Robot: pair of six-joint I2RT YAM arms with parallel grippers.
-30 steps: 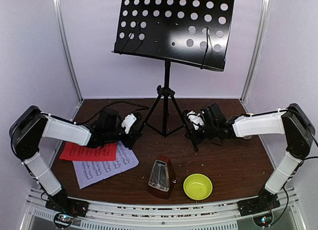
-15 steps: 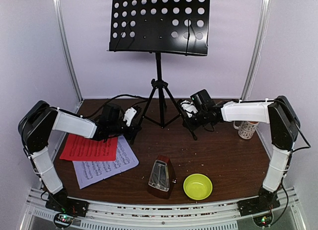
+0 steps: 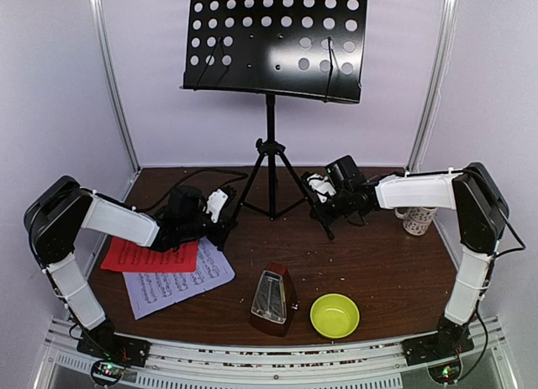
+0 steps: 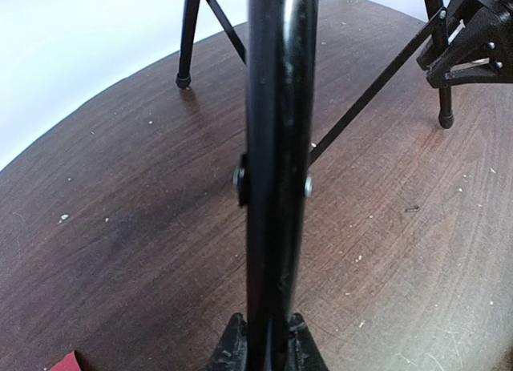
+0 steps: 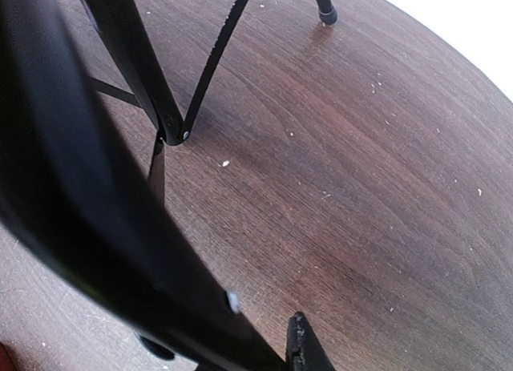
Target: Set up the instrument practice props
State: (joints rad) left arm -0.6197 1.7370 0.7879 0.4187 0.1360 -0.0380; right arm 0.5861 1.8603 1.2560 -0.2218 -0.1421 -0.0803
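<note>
- Now the music stand point(image 3: 271, 128) is upright, its pole vertical between both grippers.
- Left gripper point(image 3: 225, 217) pinches its left tripod leg point(image 4: 276, 147); right gripper point(image 3: 319, 196) pinches its right tripod leg point(image 5: 96, 227).
- Red sheet point(image 3: 151, 256) and white sheet point(image 3: 181, 284) lie front-left of the stand, nearer the left arm.

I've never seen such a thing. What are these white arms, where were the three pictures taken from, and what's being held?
They are two robot arms bolted at the near edge of a table. The wide picture looks down from above and behind them; the two close-ups come from cameras on their wrists. The left pincer and the right pincer each clamp one tripod leg of the black music stand. On the table are a red sheet, a white music sheet, a metronome, a yellow-green bowl and a mug.
</note>
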